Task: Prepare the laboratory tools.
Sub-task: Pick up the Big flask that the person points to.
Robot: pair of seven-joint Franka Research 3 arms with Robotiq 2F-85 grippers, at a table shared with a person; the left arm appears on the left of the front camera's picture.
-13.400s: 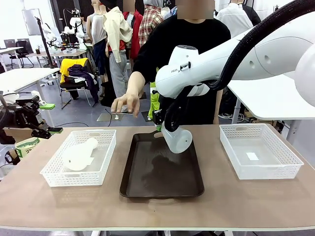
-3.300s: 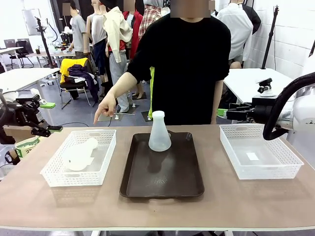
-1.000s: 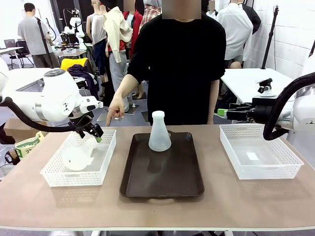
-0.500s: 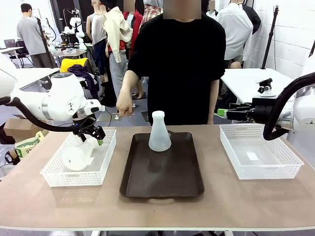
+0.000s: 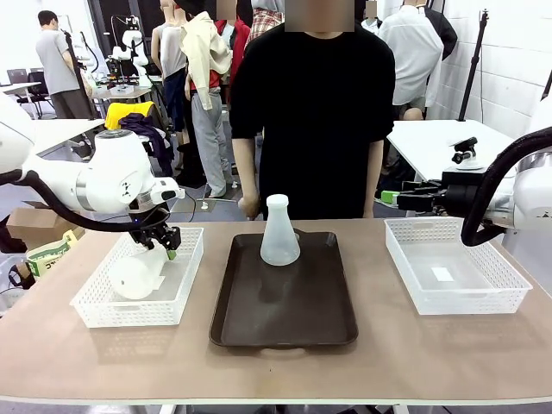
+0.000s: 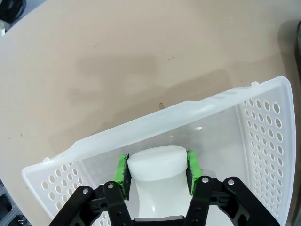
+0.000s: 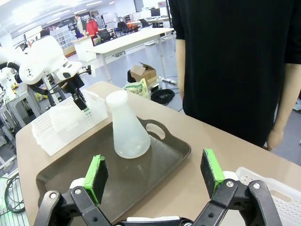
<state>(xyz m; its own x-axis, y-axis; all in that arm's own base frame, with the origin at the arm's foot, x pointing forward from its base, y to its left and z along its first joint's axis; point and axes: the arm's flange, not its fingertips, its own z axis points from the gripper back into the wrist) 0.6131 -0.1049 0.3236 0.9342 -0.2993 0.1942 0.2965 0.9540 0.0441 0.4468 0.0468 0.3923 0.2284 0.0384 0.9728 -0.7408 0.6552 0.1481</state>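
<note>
frosted matt flasks (image 5: 279,231), perforated plastic basket (image 6: 263,122) (slightly glossy), smooth dark tray (image 5: 285,302), matt tabletop (image 5: 276,362).

Robotics lab: rows of work tables (image 5: 39,134), far robot arm (image 5: 134,43).

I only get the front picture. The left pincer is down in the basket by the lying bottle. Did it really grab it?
Observer: Yes. The left wrist view shows the left pincer shut on the lying flask, a green pad on each side of its neck.
Operator: Is the neck poking out past the pads?
Observer: A little. The flat mouth end sticks out just beyond them, toward the white basket wall.
Operator: What is the right pincer doing?
Observer: The right wrist view shows the right pincer open, holding nothing, facing the upright flask on the dark tray.
</note>
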